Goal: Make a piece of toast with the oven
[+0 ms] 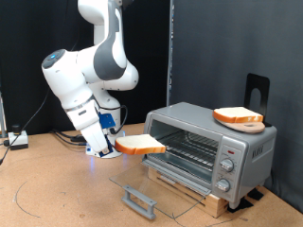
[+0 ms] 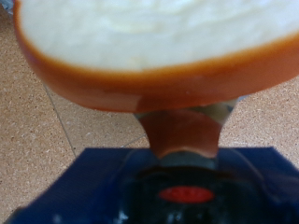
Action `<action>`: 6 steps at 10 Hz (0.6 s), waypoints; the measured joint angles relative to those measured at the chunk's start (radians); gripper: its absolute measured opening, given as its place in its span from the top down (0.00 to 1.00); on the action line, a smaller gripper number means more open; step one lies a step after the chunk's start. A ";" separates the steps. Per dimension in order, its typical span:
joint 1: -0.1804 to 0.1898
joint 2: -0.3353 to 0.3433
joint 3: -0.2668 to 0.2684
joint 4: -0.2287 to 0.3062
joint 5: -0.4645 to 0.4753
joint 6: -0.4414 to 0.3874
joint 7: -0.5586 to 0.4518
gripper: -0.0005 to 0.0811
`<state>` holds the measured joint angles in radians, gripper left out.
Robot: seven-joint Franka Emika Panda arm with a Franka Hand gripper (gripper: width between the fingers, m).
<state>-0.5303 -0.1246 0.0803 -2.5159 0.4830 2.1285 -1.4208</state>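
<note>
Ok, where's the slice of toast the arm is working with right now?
In the exterior view the piece of toast sits mid-frame, held in the gripper just left of the oven and its open front; a second slice lies on the oven's top.

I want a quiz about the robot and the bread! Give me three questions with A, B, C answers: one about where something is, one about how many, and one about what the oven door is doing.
1. Where is the second slice of bread?
A. On top of the oven
B. On the floor
C. Inside the oven

2. How many round knobs are on the oven's front?
A. One
B. Two
C. Five

3. How is the oven door?
A. Shut tight
C. Taken off
B. Open, folded down

Answers:
1. A: the second slice lies on the oven's roof.
2. B: two knobs sit in a column on the panel.
3. B: the door lies flat in front, and the wire rack shows. The hand holds the piece of toast just outside the opening.
</note>
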 joint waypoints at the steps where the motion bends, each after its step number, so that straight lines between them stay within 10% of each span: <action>1: 0.001 0.000 0.000 0.000 0.000 -0.001 -0.006 0.49; 6: 0.013 0.000 0.036 -0.013 0.001 0.034 -0.077 0.49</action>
<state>-0.5169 -0.1251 0.1162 -2.5286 0.4839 2.1629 -1.4981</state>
